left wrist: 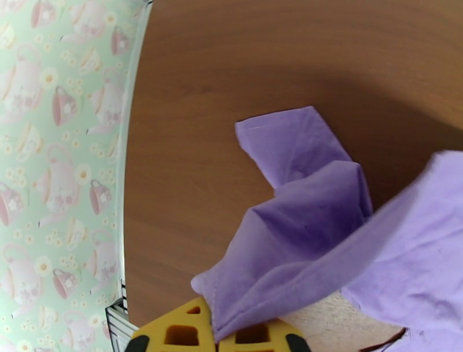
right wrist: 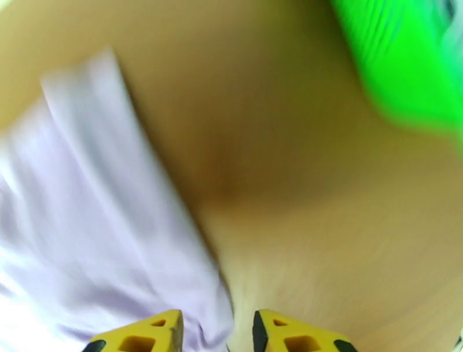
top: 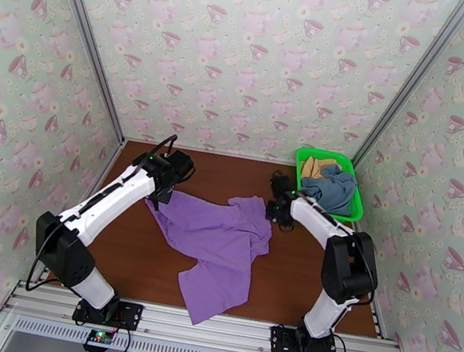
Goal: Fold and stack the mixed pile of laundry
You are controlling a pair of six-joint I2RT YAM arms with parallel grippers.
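Lilac garment (top: pixel 220 249): out of green basket (top: pixel 355 210), lying to its left on brown table (top: pixel 128 255). Spread out but rumpled, one tail trailing away from basket toward the arm bases, no fold in it yet. Slate blue-grey garment (top: pixel 328 188) and tan-yellow garment (top: pixel 316 167): both bunched inside basket, tan at its far end. Left gripper (top: pixel 163 194): well left of basket, at lilac's far-left corner. Yellow pads (left wrist: pixel 156 338) in wrist view pinched together on a lilac hem, cloth tented up off the wood. Right gripper (top: pixel 277 212): just left of basket, at lilac's corner nearest it. Wrist view badly blurred, pads (right wrist: pixel 150 333) apart, lilac edge lying in the gap, not clamped. Judged progress: early, looks like flattening the first piece. Zero of three folded, no stack begun. Left to do: fold lilac, pull the other two from basket, fold, stack.
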